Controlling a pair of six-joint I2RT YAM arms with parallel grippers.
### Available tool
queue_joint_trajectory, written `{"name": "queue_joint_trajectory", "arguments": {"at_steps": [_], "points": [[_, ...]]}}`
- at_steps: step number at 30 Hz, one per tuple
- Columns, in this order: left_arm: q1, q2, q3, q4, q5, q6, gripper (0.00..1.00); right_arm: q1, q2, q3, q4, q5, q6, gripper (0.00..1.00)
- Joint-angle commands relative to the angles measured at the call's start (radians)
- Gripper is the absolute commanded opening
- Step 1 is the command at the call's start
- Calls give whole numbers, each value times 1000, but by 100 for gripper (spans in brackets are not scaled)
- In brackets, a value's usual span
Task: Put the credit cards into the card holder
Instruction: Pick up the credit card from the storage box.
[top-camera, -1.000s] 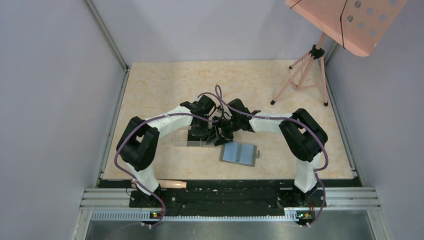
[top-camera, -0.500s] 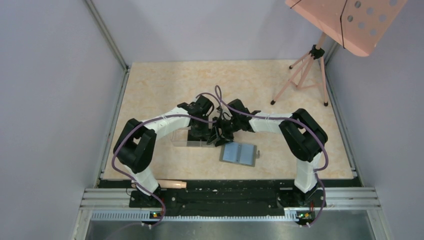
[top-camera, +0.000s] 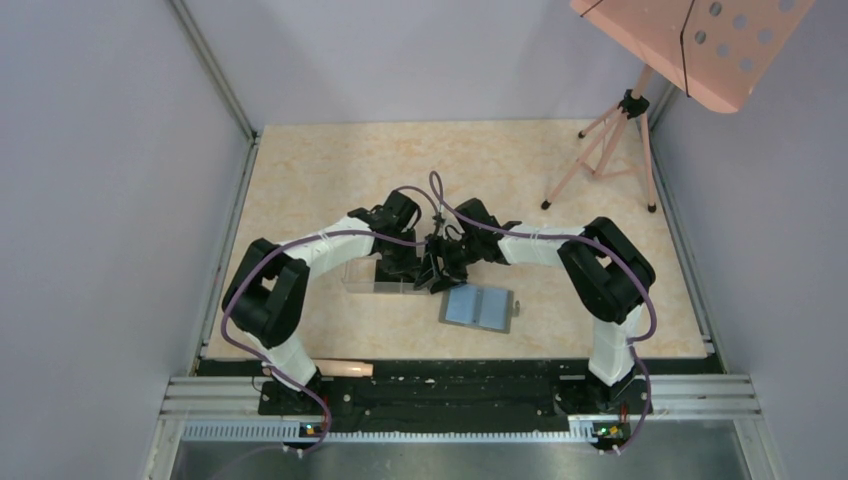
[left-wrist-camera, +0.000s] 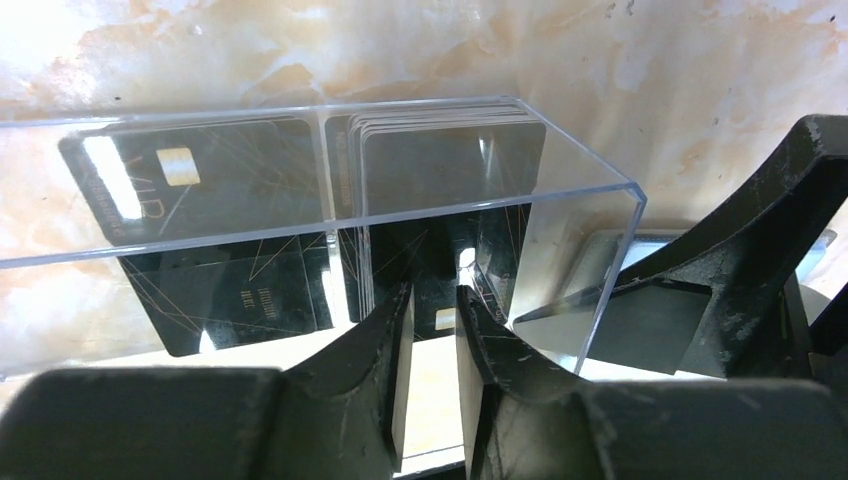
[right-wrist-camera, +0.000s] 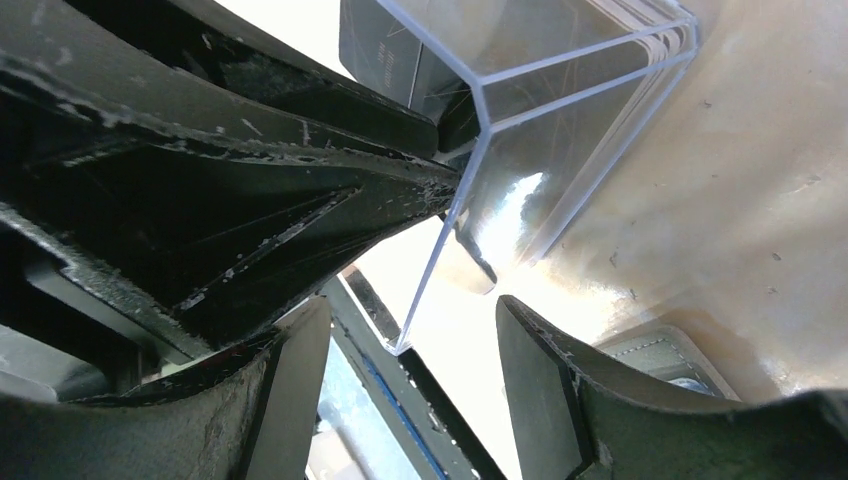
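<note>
1. Top external view: both arms met at mid-worktop (top-camera: 300, 180) over the clear box (top-camera: 362, 276). The card holder (top-camera: 478, 307) lay open, blue-gray inside up, just on the near side of the box's end.
2. Left wrist view: the left hand (left-wrist-camera: 432, 330) pointed into the box, its jaws narrowed to a slim gap with nothing seen gripped. A stack of credit cards (left-wrist-camera: 450, 165) stood upright in one compartment. A single card (left-wrist-camera: 190, 185) leaned in the next compartment.
3. Right wrist view: the right hand (right-wrist-camera: 410, 370) was spread wide. A corner of the box stood between its fingers, apart from both.
</note>
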Motion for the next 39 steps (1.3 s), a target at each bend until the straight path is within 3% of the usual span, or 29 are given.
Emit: {"name": "queue_joint_trajectory", "arguments": {"at_steps": [1, 6, 11, 14, 19, 39], "points": [[-6, -51, -7, 13, -13, -13, 33, 15, -20, 15, 35, -9, -10, 62], [-3, -37, 23, -66, -118, 20, 39, 15, -20, 17, 33, -12, -10, 62], [-5, 13, 28, -66, -65, 43, 33, 15, -16, 18, 31, -13, -14, 62], [-6, 16, 16, -39, -32, 35, 25, 15, -15, 19, 28, -13, -14, 62], [-12, -11, 23, -33, -24, 34, 0, 16, -14, 21, 24, -13, -16, 62], [-37, -27, 119, -122, -70, 66, 2, 15, -8, 20, 21, -14, -18, 62]]}}
